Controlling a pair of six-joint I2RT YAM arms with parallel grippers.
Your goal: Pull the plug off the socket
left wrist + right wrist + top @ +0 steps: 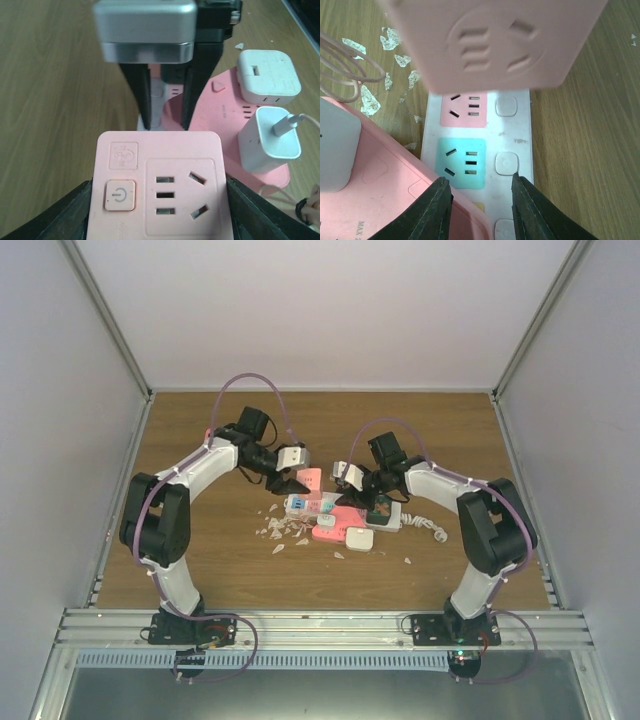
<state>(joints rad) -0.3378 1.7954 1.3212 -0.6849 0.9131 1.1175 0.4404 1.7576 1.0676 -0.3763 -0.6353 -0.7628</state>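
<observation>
The pull itself looks done; the left gripper [289, 482] is clamped on the pink cube plug [157, 150], its black fingers [55, 215] pressed against the cube's two sides, the button and outlet face turned up toward the left wrist camera. The socket [515, 134], a long white strip with pink and teal outlet faces, lies flat on the wooden table [60, 75] between the two arms, a pink power strip [220, 107] close against its side and a white charger [267, 140] sitting on that; paper scraps [367, 102] lie scattered nearby. The right gripper [480, 181] stands astride the socket near the teal face, fingers narrow, apparently bracing it; whether they truly pinch its edges cannot be told. The cube hangs over the far end of the strip and hides what lies beneath it; its pins are already out. The next move probably calls for the left arm to carry the freed cube away from the strip.
</observation>
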